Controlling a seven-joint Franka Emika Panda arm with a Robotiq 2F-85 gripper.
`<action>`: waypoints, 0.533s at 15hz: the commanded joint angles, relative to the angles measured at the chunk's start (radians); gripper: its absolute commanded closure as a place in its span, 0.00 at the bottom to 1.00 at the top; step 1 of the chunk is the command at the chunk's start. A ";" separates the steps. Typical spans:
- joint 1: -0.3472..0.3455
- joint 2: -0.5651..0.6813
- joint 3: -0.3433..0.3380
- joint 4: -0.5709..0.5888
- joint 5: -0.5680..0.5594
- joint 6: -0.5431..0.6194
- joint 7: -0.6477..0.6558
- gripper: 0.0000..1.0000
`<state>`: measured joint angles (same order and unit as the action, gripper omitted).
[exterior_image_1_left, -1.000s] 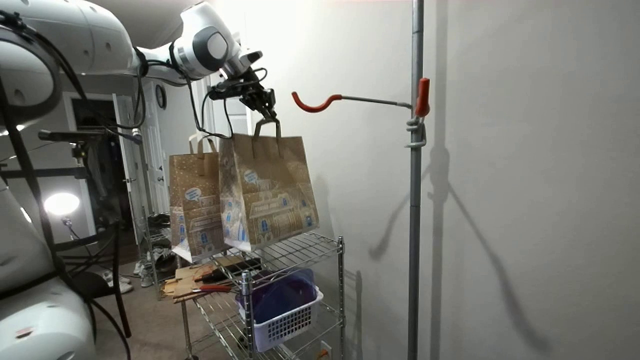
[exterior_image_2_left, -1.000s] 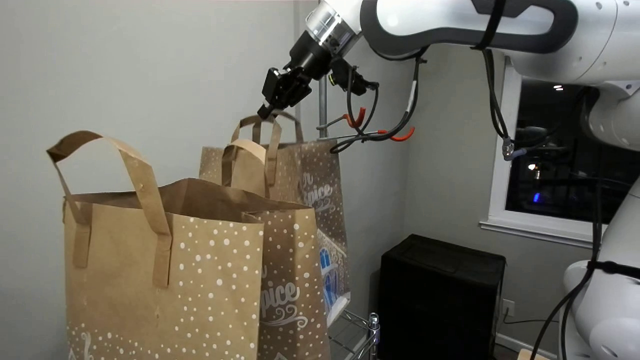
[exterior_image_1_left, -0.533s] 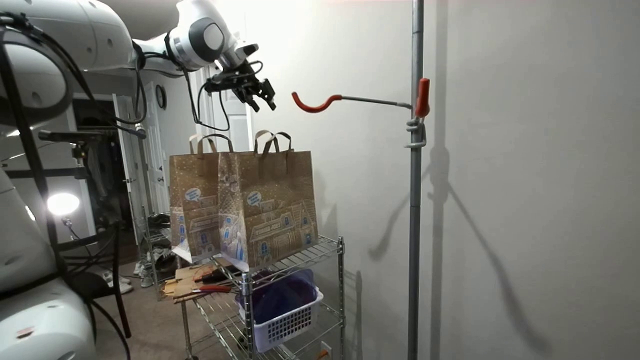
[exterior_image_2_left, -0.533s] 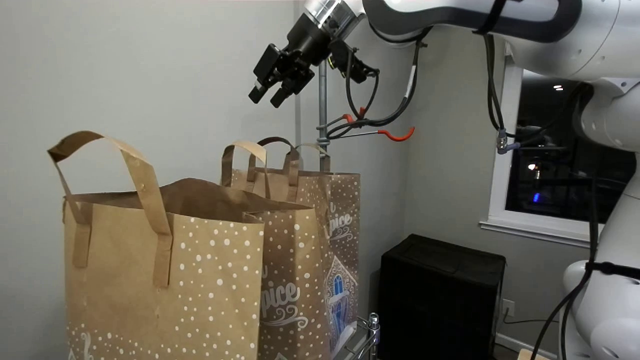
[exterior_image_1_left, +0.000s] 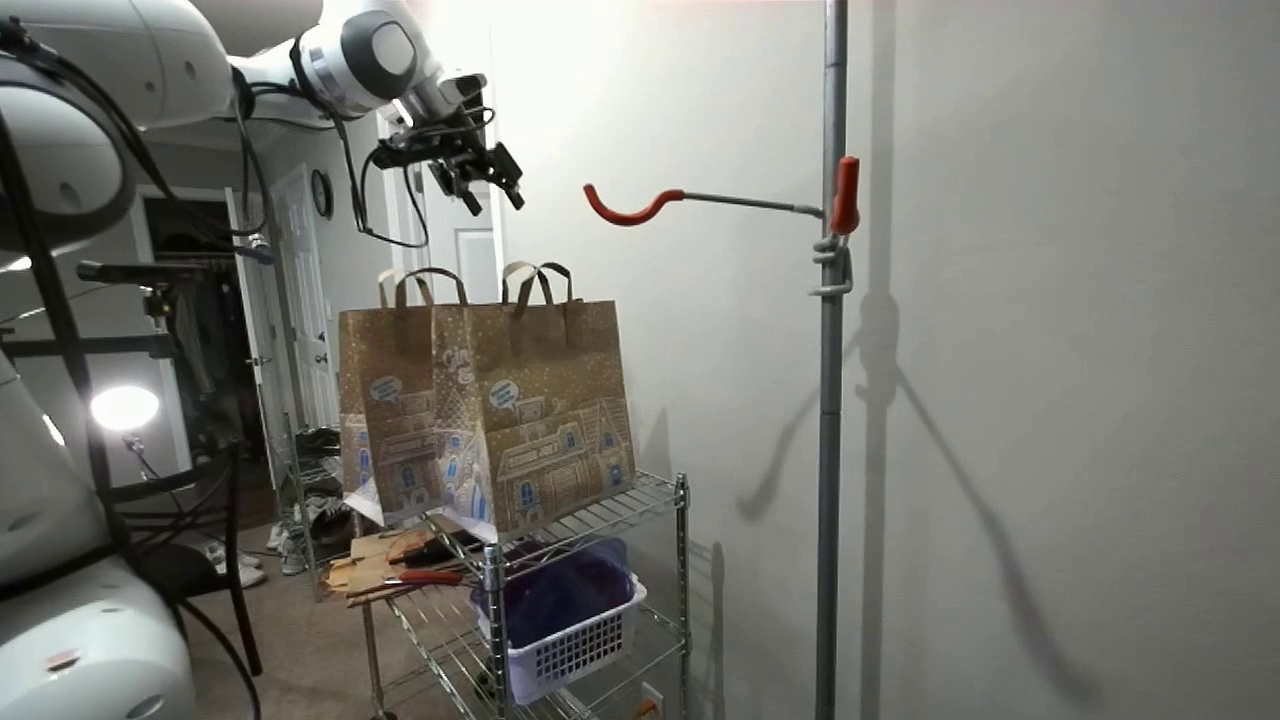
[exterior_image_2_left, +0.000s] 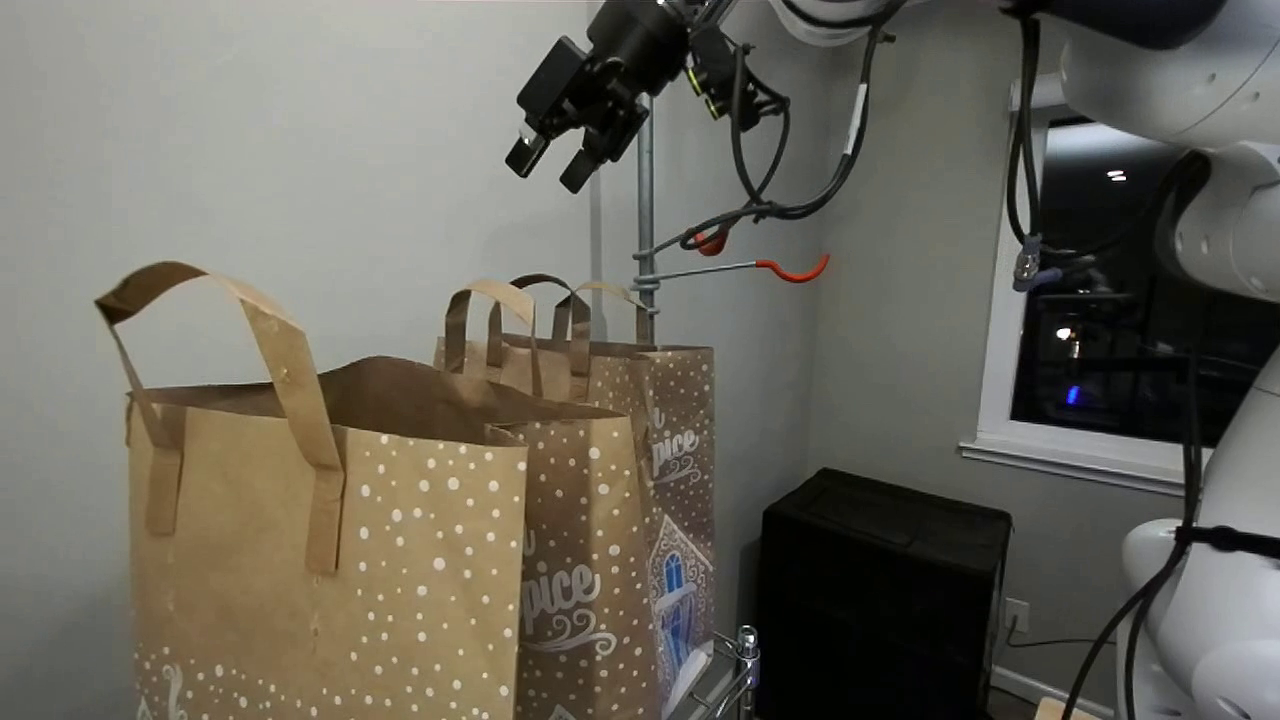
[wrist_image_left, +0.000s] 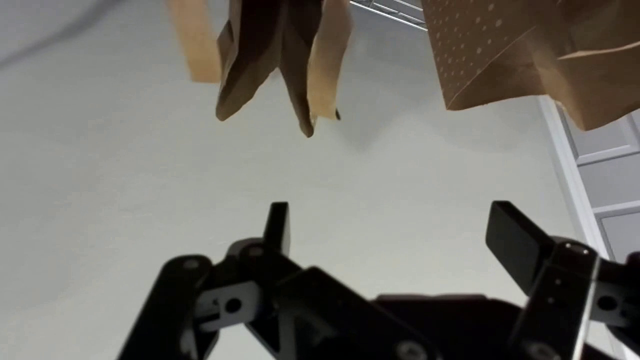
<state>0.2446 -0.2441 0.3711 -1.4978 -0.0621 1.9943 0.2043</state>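
Jaws spread wide; gripper (exterior_image_1_left: 495, 204) hangs above brown paper bag (exterior_image_1_left: 550, 420), apart from its raised handles (exterior_image_2_left: 580, 345). Bag stands upright on top tier of wire rack (exterior_image_1_left: 682, 520), second paper bag (exterior_image_2_left: 320, 520) just beside it. White basket (exterior_image_1_left: 575, 655) on lower tier. Off to side, metal pole (exterior_image_1_left: 831, 450) bearing red-tipped hooks (exterior_image_1_left: 625, 218), apart from bags. Farther back, black box (exterior_image_2_left: 880, 590) near window (exterior_image_2_left: 1110, 300).

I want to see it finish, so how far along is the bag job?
Looks done: the paper bag nearer the red hooks stands on the wire rack. In hand: nothing; the gripper hangs open, higher than the bag and not touching it. Left: perhaps only moving the gripper out of the way, since that bag already stands by itself.
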 joint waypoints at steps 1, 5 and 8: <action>0.023 -0.084 -0.005 -0.059 0.022 -0.057 -0.020 0.00; 0.031 -0.176 -0.013 -0.127 0.031 -0.068 -0.017 0.00; 0.029 -0.220 -0.027 -0.163 0.040 -0.059 -0.031 0.00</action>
<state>0.2750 -0.3974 0.3681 -1.5932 -0.0519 1.9317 0.2043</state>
